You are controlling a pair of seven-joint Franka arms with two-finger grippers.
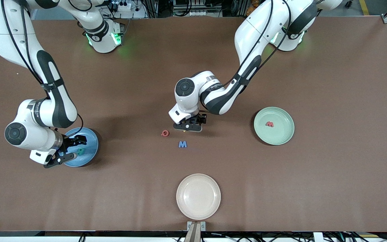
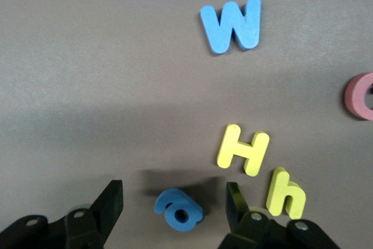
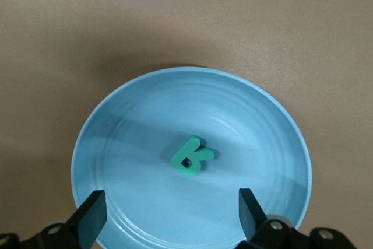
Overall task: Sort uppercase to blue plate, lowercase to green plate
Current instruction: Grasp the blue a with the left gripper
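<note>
My left gripper (image 2: 173, 200) is low over the table's middle and open, a finger on each side of the blue lowercase a (image 2: 179, 209) and clear of it. Beside it lie the yellow H (image 2: 243, 150) and yellow h (image 2: 285, 193). The blue W (image 1: 182, 144) and red Q (image 1: 165, 133) lie nearer the front camera. My right gripper (image 1: 73, 150) hangs open over the blue plate (image 1: 91, 146), which holds the teal R (image 3: 192, 157). The green plate (image 1: 281, 134) holds a red lowercase w (image 1: 269, 124). In the front view the left hand (image 1: 188, 126) hides the a, H and h.
A cream plate (image 1: 198, 196) sits near the table's front edge, nearer the camera than the loose letters. The blue plate is toward the right arm's end of the table, the green plate toward the left arm's end.
</note>
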